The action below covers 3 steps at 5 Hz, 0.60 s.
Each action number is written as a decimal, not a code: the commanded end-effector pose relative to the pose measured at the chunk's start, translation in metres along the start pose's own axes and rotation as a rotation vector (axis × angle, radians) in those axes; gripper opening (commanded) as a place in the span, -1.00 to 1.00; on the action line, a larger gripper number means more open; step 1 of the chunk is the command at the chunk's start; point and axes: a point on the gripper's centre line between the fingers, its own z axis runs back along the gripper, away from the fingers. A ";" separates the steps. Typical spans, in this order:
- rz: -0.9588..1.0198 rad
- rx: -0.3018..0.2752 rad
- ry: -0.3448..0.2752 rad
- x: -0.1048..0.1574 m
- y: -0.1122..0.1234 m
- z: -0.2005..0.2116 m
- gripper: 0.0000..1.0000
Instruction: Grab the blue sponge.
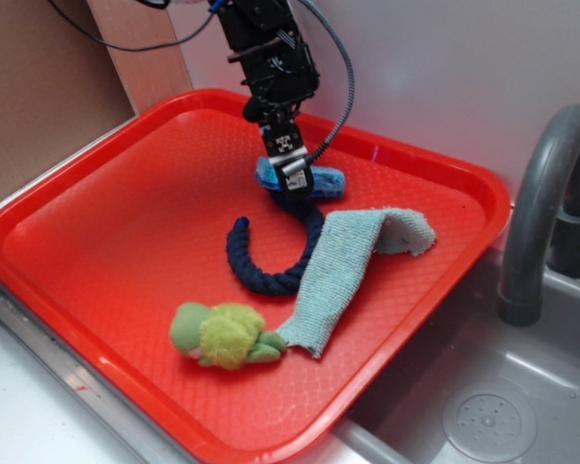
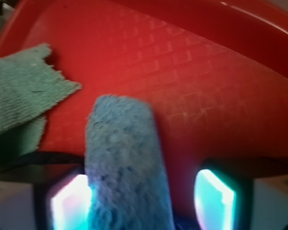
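Gripper (image 1: 292,174) is down at the far side of the red tray (image 1: 97,242), fingers spread wide with the blue sponge (image 2: 125,163) between them, touching only one, so not yet gripped; navy rope (image 1: 271,261) lies just beside.

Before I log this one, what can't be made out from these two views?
- Exterior: the tool covers the middle of the blue sponge, so contact is hidden.
- Wrist: the sponge lies between the fingers, with a gap on the right; its near end is cut off by the bottom edge.
- Wrist: blurred; the teal cloth runs off the left edge.
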 end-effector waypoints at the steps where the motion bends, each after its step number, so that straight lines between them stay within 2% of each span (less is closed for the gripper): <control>1: -0.118 0.175 0.027 -0.007 -0.032 0.018 -1.00; 3: 0.190 0.233 0.040 -0.054 -0.036 0.101 -1.00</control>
